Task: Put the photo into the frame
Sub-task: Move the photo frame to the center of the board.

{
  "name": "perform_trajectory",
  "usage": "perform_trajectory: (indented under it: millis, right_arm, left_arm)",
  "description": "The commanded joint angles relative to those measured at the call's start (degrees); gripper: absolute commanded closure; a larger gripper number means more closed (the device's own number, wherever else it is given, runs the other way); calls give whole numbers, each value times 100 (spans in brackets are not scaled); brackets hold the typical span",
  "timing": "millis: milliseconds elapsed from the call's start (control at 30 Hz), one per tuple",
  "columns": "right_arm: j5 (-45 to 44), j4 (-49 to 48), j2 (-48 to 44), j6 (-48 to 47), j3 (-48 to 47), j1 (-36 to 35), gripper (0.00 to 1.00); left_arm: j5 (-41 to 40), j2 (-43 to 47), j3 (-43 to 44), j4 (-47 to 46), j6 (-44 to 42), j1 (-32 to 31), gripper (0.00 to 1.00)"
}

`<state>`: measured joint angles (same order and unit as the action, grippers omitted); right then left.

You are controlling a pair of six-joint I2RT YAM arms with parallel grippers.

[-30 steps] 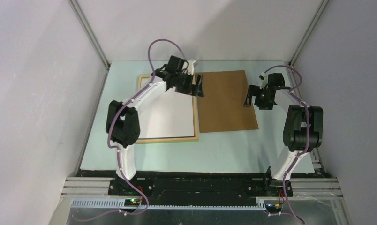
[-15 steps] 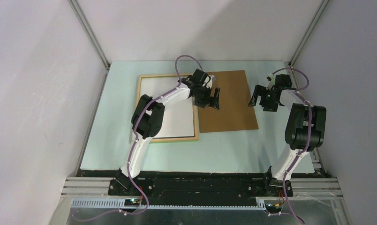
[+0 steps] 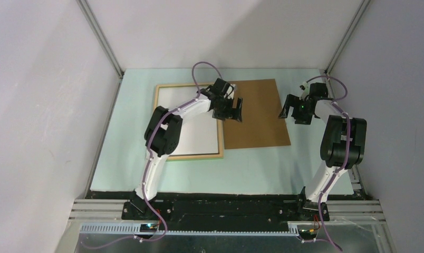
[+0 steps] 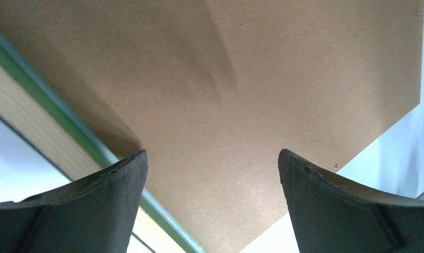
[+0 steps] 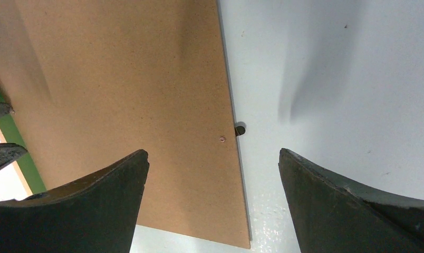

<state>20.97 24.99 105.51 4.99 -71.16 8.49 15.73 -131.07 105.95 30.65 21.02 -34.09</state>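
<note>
Found the frame back-up near the worktop's far-left corner, long axis seemingly near-to-far, the photo white-side-up within it. Caught the left end effector, spread and empty, just right of the photo, over the frame's right rail and the brown backing board. Noted the right end effector, also spread, farther off at that board's right edge.

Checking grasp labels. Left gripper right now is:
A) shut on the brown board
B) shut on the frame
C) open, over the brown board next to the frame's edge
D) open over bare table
C. In the left wrist view the left gripper has its jaws wide apart with nothing between them. The brown board fills the view beneath it, and the frame shows at the left.
</note>
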Motion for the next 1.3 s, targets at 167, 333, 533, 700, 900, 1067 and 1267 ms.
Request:
perform_trajectory:
  millis: [167,333,533,700,900,1067,1267]
  right_arm:
    - [245,-45,295,53,-467,12,2]
    - [287,121,569,35,-963,12,2]
    - [525,627,1261,26,-1850,12,2]
    - [811,947,1807,28,-2416,12,2]
    - [1277,1123,2241,156,-2829,-16,2]
    - [1656,1124,2405,263,-2830,-64,3]
    - [1802,1082,2396,301,-2711,-69,3]
  left_arm:
    - [-412,465,-467,21,111,450,0]
    - [-472,451,-499,5,110,562,0]
    - [-211,188,-259,10,232,537,0]
    - [-78,48,-131,9,285,505,0]
    - [37,-46,-20,3,371,466,0]
    - [172,-53,-82,8,521,392,0]
    - [90,70,-325,7,732,262,0]
